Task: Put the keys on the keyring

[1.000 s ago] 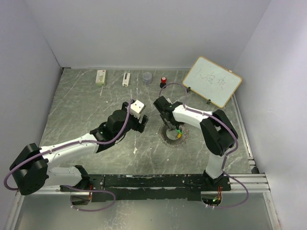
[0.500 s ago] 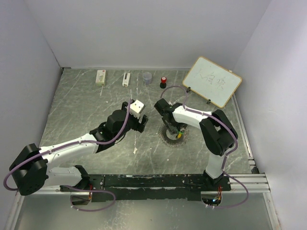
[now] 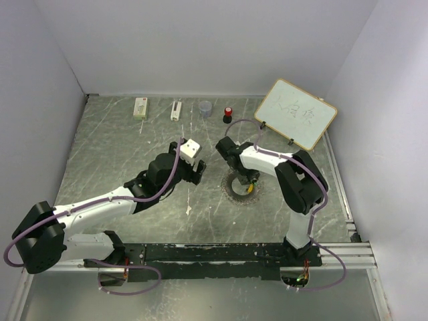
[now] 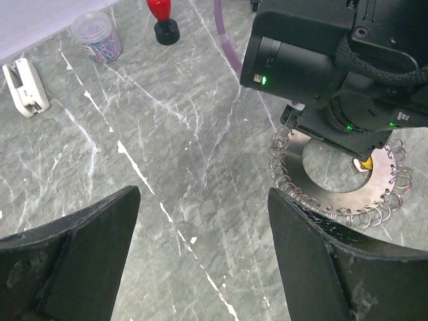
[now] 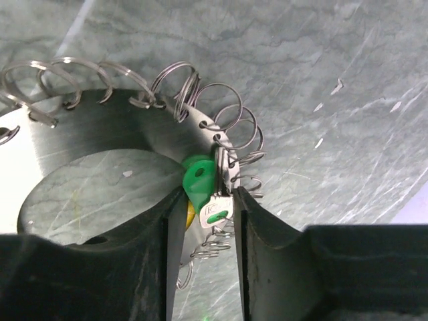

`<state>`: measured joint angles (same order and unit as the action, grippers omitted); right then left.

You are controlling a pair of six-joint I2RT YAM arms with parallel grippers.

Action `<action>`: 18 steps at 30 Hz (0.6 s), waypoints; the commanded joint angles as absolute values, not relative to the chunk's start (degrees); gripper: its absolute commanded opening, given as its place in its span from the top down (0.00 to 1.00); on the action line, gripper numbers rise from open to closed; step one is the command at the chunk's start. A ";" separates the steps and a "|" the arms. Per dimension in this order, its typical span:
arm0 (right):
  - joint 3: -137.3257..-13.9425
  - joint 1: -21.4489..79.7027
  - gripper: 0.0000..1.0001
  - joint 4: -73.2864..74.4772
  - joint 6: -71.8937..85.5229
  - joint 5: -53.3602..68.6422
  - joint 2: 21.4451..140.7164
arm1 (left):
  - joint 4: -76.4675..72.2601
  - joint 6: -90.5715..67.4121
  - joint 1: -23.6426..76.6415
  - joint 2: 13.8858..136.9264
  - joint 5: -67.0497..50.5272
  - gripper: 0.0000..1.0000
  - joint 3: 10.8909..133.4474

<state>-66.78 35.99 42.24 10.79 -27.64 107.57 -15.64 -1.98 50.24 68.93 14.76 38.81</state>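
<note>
Your right gripper (image 5: 204, 214) stands over the keyring (image 5: 100, 130), right of table centre, fingers closing around the green key (image 5: 198, 182); the yellow key (image 4: 366, 162) lies beside it. Your left gripper (image 4: 200, 254) hangs wide open, empty, left of the ring.

- The right gripper (image 5: 204, 214) now sits lower and closer over the keyring (image 3: 239, 185) than a second ago.
- Its fingers (image 5: 157, 234) stand narrower, flanking the green key (image 5: 199, 180).

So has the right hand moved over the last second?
Barely; the right hand stays low over the keyring, its black wrist nudged slightly away from the red-topped knob, its fingers narrower around the green key.
</note>
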 commanded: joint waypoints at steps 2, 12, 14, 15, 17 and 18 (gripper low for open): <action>-64.62 33.77 0.73 38.42 11.79 -23.96 110.14 | -17.31 -2.38 49.68 67.67 14.24 0.12 38.23; -64.21 32.71 1.00 35.97 12.26 -24.37 106.10 | -17.38 -2.55 49.54 67.84 14.00 0.12 38.22; -64.23 32.74 1.00 35.98 12.60 -24.52 104.88 | -17.34 -2.55 49.49 67.91 13.97 0.12 38.30; -64.15 32.77 1.00 35.85 12.78 -24.48 103.87 | -17.32 -2.55 49.56 67.98 13.97 0.12 38.32; -64.07 32.78 1.00 35.70 13.01 -24.06 101.42 | -17.27 -2.55 49.51 68.09 13.89 0.12 38.41; -64.07 32.78 1.00 35.54 13.02 -23.73 99.83 | -17.23 -2.59 49.49 68.18 13.84 0.12 38.47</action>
<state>-64.90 33.04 37.85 11.05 -26.06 104.53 -15.64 -1.98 49.95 68.73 14.74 38.50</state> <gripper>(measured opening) 0.137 0.883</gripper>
